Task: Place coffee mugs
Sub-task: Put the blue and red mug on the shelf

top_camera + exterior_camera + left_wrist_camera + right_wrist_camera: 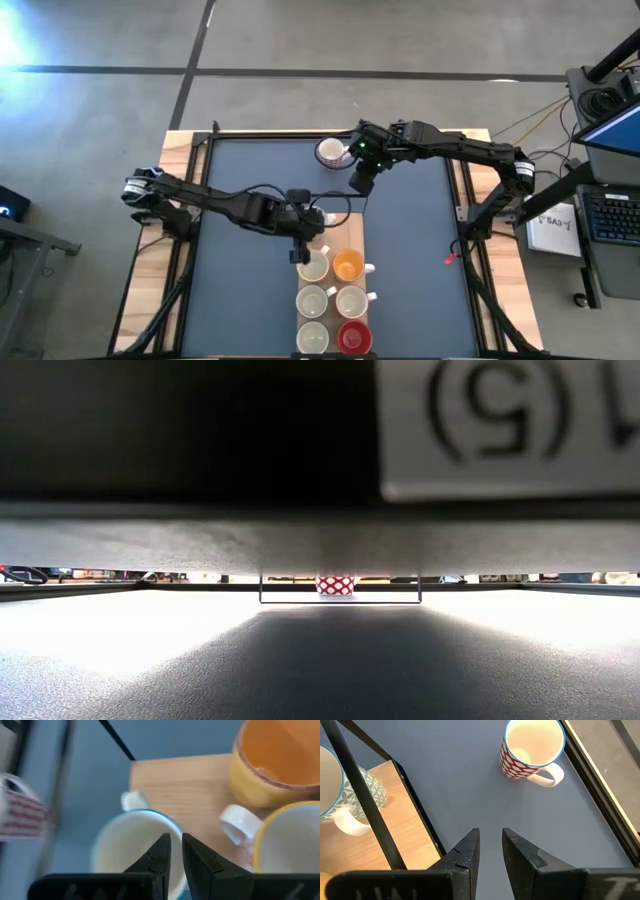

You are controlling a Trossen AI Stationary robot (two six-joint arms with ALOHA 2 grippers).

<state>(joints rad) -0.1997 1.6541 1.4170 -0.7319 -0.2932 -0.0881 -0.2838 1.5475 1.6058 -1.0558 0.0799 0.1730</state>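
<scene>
Table mat (240, 170): dark blue-grey; board (345, 240) under the mugs: light wood. Far mug (532, 747): white inside, red-and-white lattice-patterned side, blue rim. On the board: orange mug (348, 266), red mug (354, 337), remaining mugs white or cream.

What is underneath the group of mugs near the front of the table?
A light wooden board lies on the dark mat, and seven mugs stand on it in two columns. Its bare far end shows beyond the orange mug; the part beneath the mugs is covered.
</scene>
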